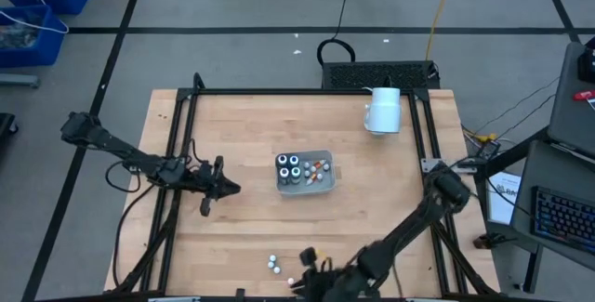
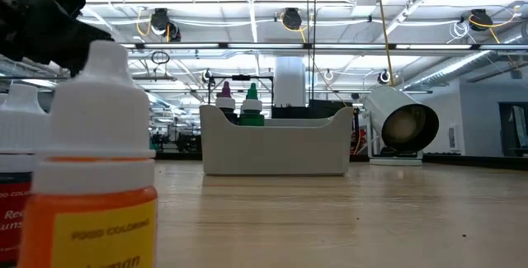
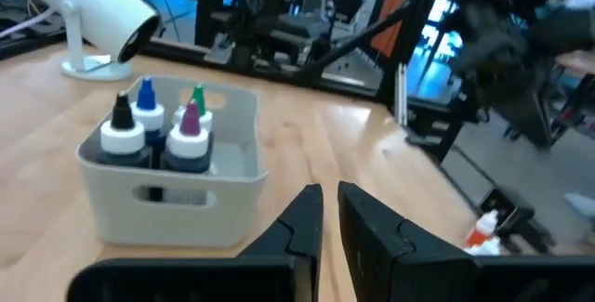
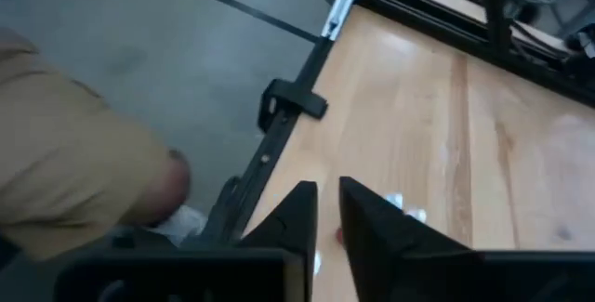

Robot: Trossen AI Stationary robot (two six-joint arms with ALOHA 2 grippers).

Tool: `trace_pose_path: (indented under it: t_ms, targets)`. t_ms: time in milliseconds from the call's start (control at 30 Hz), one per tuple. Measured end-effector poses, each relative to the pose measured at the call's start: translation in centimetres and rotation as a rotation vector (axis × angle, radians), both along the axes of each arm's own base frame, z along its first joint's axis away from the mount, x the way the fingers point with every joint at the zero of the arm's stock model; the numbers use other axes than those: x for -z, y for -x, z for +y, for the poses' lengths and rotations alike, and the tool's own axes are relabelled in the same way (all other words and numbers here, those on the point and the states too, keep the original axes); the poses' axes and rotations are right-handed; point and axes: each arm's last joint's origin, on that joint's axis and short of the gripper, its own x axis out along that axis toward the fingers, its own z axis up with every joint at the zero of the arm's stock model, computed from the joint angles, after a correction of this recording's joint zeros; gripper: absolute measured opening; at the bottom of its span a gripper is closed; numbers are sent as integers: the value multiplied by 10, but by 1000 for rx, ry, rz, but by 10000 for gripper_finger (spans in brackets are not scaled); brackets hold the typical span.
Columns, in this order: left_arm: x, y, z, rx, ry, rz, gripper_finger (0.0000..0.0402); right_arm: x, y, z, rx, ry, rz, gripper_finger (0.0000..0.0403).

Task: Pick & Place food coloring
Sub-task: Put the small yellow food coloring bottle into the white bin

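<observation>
My desk (image 1: 232, 237) is pale blond wood with a straight grain, framed in black rails. On it the tray (image 3: 232, 177) is light grey, and the food coloring (image 3: 163, 135) standing in it is dark-bodied with white collars and black, blue, green and magenta tips. The nearest bottle (image 2: 95, 177) has a white cap, an orange body and a yellow label; the mug-like cylinder (image 1: 383, 111) is white.
</observation>
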Motion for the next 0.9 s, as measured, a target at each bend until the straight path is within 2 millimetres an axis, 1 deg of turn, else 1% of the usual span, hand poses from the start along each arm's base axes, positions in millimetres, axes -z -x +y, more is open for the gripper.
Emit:
trace_pose_path:
  t_ms: [100,167,267,400,533,633,733,900]
  targets:
    - [1,-1,-4,3,-16,-1,40,4,-16,13,32,21,-14,69]
    - [4,-1,-7,6,-48,14,40,6,-24,17,39,9,-28,95]
    - [9,-2,-9,0,-75,48,40,13,-29,13,66,-12,-11,128]
    - [12,-3,-10,2,-93,69,40,26,-32,4,75,38,16,155]
    - [11,-3,-11,5,-114,62,40,35,-34,-4,82,38,41,161]
    - [10,-3,-11,6,-124,42,40,44,-34,-10,36,-38,116,159]
    - [9,-3,-11,7,-141,29,40,50,-35,-15,25,-95,165,159]
    - [8,-4,-11,9,-160,19,40,64,-32,-23,40,-83,209,164]
